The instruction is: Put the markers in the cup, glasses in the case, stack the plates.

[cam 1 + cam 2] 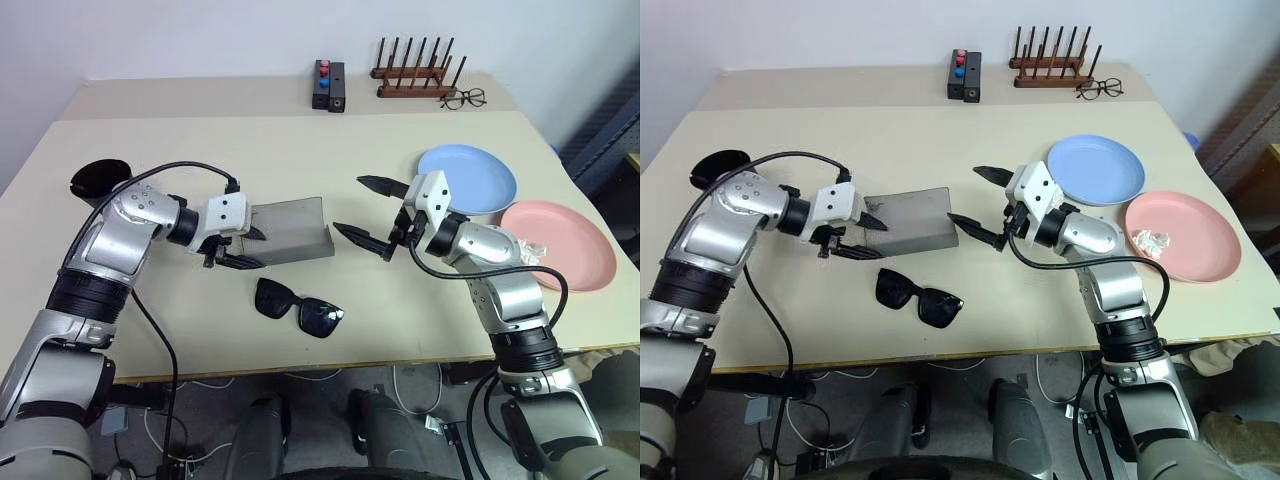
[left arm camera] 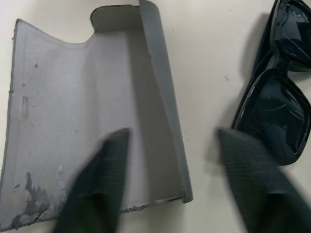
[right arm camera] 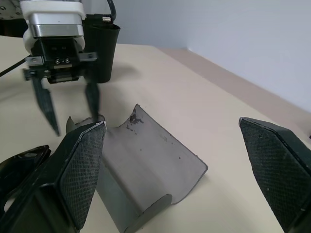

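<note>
**Muted desk, two pastel plates**

The desk is a pale beige with a darker tan band along the far edge, plain and without pattern. On it the case is a flat mid-grey, its inner face a lighter, speckled grey with darker scuffs near one edge. The glasses are glossy black with dark lenses. The cup is black. One plate is light blue and the other plate is salmon pink. At the far edge, a rack is reddish-brown wood with dark pegs, and a black box carries two red buttons and one blue. Both grippers have white housings and black fingers with a fine woven texture on the pads.
</note>
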{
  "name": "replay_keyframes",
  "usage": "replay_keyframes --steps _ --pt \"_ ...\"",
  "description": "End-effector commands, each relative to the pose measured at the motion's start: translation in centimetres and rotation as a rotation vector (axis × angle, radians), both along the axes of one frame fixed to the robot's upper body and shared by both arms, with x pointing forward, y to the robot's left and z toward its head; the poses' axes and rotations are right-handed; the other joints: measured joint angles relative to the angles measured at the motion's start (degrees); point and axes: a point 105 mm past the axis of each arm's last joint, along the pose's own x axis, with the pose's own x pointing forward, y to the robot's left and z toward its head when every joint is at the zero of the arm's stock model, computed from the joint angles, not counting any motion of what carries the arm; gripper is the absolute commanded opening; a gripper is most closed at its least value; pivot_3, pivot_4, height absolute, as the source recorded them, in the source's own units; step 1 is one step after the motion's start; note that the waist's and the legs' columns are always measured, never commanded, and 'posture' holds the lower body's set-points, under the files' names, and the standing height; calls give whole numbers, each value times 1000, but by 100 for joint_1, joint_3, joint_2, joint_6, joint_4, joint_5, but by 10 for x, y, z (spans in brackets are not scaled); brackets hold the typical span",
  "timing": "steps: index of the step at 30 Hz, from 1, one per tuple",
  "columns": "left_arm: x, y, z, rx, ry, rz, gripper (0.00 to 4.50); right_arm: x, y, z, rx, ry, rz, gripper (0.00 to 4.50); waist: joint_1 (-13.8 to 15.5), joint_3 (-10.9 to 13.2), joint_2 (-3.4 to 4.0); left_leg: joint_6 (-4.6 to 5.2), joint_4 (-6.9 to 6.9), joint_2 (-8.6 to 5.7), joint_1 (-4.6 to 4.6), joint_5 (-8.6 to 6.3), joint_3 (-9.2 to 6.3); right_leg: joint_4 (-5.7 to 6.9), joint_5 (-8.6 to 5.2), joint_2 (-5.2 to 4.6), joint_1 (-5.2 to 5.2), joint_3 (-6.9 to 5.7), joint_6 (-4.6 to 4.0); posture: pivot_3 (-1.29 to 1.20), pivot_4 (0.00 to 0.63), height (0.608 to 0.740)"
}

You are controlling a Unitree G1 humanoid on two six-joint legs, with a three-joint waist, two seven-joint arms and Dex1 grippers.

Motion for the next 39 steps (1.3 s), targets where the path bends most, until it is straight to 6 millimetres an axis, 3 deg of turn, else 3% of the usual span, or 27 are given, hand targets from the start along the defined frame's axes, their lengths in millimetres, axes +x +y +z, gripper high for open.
replay_keyframes --steps 1,2,10,12,18,24,39 --pt "-8 -2 5 31 -19 -34 318 -4 -3 15 12 -58 -4 4500 -10 0 0 0 0 0 0 0 0 0 0 0 0 0 0 0 150 740" --pt "-9 -2 5 34 -18 -35 39 -4 -3 15 13 -58 -5 4500 -11 0 0 0 0 0 1 0 0 0 0 0 0 0 0 0 150 740" --pt "-8 2 7 26 22 12 39 -4 0 13 21 -54 -10 4500 -2 0 0 0 2 0 1 0 -1 1 -1 1 1 0 -1 0 150 740" --pt "-10 4 6 35 63 22 836 -4 0 12 25 -55 -11 4500 -10 0 0 0 2 0 1 0 -1 2 -1 1 0 0 -1 0 150 740" --pt "-7 -3 9 22 34 33 3783 -4 1 12 29 -56 -13 4500 4 0 0 0 3 0 1 0 -2 2 -1 1 2 0 -1 0 150 740" --pt "-12 -3 9 30 31 -29 3783 -3 0 12 30 -56 -17 4500 -9 0 0 0 4 0 1 0 -2 3 -1 1 2 0 -1 0 150 740" --pt "10 1 5 67 -11 87 3783 -5 0 12 35 -56 -24 4500 -6 0 0 1 6 0 1 0 -2 4 1 1 2 0 3 0 150 740"
